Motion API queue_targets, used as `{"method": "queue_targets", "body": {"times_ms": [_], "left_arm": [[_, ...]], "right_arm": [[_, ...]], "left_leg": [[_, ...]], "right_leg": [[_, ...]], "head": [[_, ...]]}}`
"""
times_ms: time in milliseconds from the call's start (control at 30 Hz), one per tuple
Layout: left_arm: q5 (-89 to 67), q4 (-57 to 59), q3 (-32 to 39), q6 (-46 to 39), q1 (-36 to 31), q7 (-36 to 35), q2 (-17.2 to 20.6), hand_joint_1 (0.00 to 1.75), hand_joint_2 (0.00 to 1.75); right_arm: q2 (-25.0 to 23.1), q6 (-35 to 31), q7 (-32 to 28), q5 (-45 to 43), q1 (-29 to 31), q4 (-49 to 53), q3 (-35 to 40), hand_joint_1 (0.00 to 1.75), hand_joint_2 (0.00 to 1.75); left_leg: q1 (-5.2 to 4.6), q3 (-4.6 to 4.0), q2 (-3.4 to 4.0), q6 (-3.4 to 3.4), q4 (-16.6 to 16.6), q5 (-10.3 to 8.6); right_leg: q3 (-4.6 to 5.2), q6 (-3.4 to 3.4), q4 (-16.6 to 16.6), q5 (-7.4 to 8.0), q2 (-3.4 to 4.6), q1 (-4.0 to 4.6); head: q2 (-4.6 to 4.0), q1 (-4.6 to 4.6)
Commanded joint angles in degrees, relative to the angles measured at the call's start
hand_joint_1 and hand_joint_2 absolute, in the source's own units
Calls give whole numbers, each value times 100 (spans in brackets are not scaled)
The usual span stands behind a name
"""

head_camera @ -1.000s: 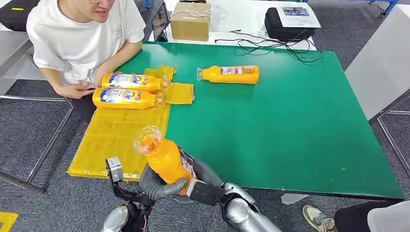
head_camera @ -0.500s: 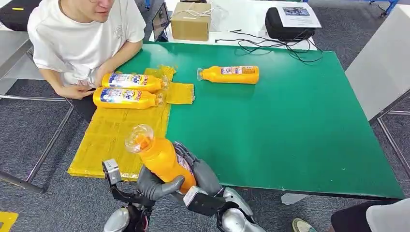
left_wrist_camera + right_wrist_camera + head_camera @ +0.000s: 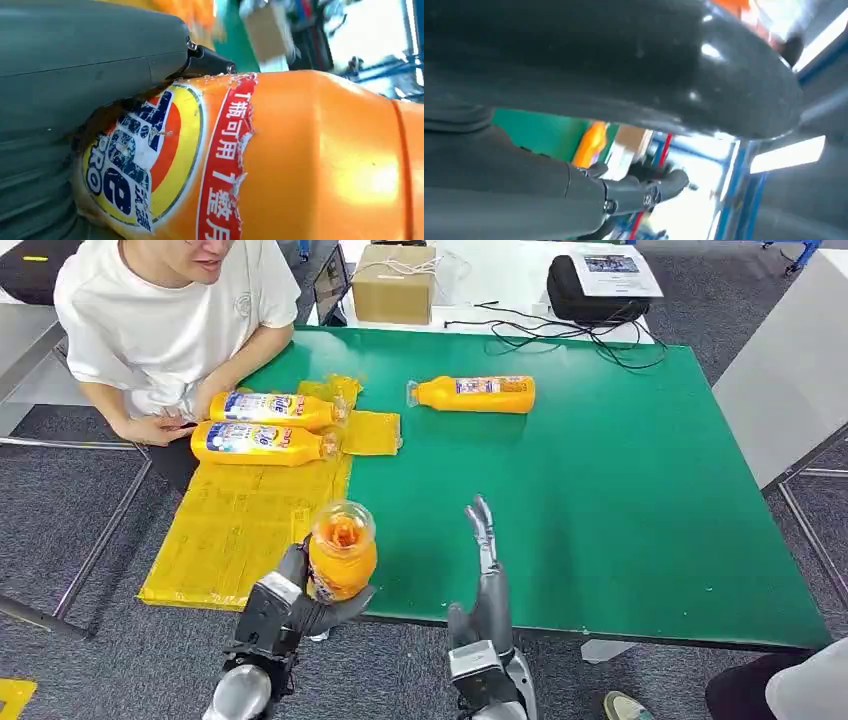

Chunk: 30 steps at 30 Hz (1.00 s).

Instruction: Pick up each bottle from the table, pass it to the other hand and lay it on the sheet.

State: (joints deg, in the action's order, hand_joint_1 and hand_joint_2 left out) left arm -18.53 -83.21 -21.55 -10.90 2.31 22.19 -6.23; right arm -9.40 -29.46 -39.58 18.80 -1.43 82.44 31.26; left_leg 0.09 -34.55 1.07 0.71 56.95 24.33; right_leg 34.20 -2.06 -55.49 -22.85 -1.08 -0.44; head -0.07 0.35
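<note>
My left hand (image 3: 290, 605) grips an orange bottle (image 3: 341, 552) near the table's front edge, clear cap pointing up toward the camera; its label fills the left wrist view (image 3: 150, 165). My right hand (image 3: 487, 570) has let go and stands apart to the right, fingers stretched out over the green table (image 3: 600, 510). Two orange bottles (image 3: 275, 408) (image 3: 262, 444) lie side by side on the yellow sheet (image 3: 235, 525) at the left. Another orange bottle (image 3: 475, 393) lies on the bare table at the back.
A person in a white shirt (image 3: 160, 320) sits at the table's far left corner, hands beside the sheet. A cardboard box (image 3: 394, 284), a black bag (image 3: 590, 295) and cables lie on the white table behind. A shoe shows at the bottom right.
The right hand released the bottle and moved up and to the right, its fingers open. The left hand now holds the bottle alone, turned more upright toward the camera.
</note>
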Motion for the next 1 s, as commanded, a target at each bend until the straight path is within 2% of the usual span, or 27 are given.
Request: {"method": "queue_targets", "body": {"times_ms": [33, 200, 300, 433, 533, 733, 833, 900, 1000], "left_arm": [[-1689, 124, -113, -708, -166, -481, 493, 175, 175], [-1689, 124, -113, -708, -166, -481, 493, 175, 175], [-2351, 427, 10, -897, -312, -857, 530, 175, 175], [-2628, 1370, 434, -920, -841, -1144, 581, 175, 175], [-3311, 2259, 458, -872, -1351, -1456, 741, 175, 175], [-3653, 3857, 602, -546, -2161, -1591, 783, 175, 175], [-3579, 4506, 776, -388, -2383, -1614, 717, 175, 175], [-3579, 4506, 776, -388, -2383, -1614, 717, 175, 175], [-3579, 4506, 776, -388, -2383, -1614, 717, 175, 175]], "right_arm": [[-14, -209, -42, -189, -450, 510, -719, 0, 0], [-14, -209, -42, -189, -450, 510, -719, 0, 0], [4, -346, -42, -315, -420, 546, -635, 0, 0], [17, -430, -42, -661, -320, 490, -462, 0, 0], [28, -446, -42, -845, -224, 394, -322, 0, 0], [-12, -413, -42, -1140, -141, 317, -320, 0, 0], [-42, -201, -42, -1218, -155, 214, -256, 0, 0], [-42, -201, -42, -1218, -155, 214, -256, 0, 0], [-42, -201, -42, -1218, -155, 214, -256, 0, 0]], "left_leg": [[1, 21, -15, -4, -7, 5], [1, 24, -15, -6, -4, 8], [0, 16, -9, -3, -4, 5], [4, 39, -17, -7, -7, 8], [3, 31, -14, -6, -12, -2], [3, 27, -16, -5, -10, -6], [4, 53, -11, -7, -14, 1], [1, 38, 1, -3, -11, -4], [4, 64, 6, -7, -14, 1]], "right_leg": [[-23, 4, 4, -9, -4, -1], [-23, 7, 0, -11, 0, 0], [-14, 4, 1, -6, 2, 0], [-36, 9, 4, -11, 3, 2], [-28, 8, 7, -3, 1, 2], [-27, 6, 5, -2, -3, 1], [-53, 9, 8, -7, 9, 1], [-38, 5, 5, 1, 12, 0], [-58, 9, 6, -1, 23, 1]], "head": [[0, 4], [0, 2], [0, 0], [0, 2], [0, 2], [0, 0], [0, 4], [0, 2], [0, 2]]}}
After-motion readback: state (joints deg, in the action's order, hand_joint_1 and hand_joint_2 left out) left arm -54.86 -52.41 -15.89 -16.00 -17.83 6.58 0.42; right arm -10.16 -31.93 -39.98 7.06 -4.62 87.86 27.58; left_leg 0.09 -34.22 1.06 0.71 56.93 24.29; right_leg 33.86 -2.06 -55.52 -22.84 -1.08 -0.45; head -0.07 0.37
